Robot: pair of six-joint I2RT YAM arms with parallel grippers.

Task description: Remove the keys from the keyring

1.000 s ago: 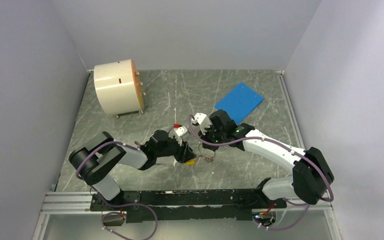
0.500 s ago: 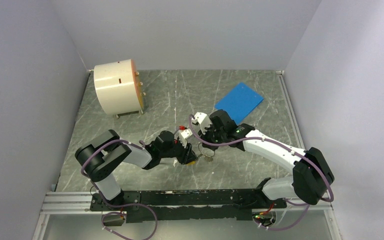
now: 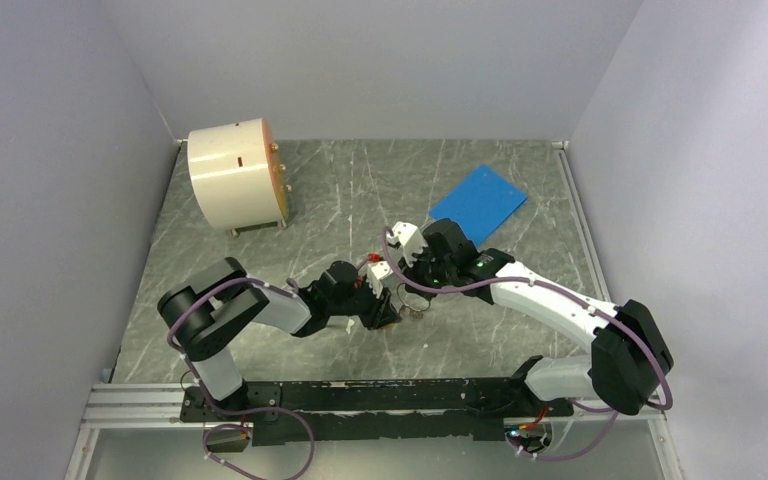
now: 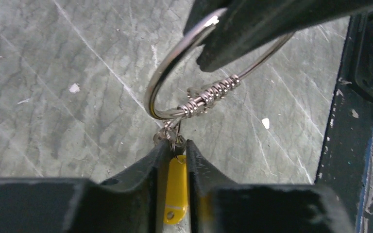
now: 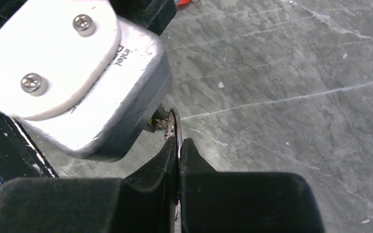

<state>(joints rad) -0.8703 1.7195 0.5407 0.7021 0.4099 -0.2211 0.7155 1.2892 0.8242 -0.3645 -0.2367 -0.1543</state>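
left arm (image 3: 280, 312): black joints, white link shells. right arm (image 3: 550, 295): same build, green led (image 3: 483, 262) near the wrist. purple cables (image 3: 430, 291) loop along both. left wrist camera (image 5: 53, 63): white plate, two screws (image 5: 84, 23), silver housing marked "intel". left gripper (image 4: 178, 144) fingers (image 4: 126, 194) matte black, tapered.

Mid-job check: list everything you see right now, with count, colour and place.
keyring: one, silvery, table centre, pinched by the right gripper
yellow-tagged key: one, yellow, hanging from the keyring
drum: one, cream, far left of table
sheet: one, blue, far right of table
table: one, grey marbled
left gripper: one, black, jaws flanking the yellow tag, contact unclear
right gripper: one, black, shut on keyring
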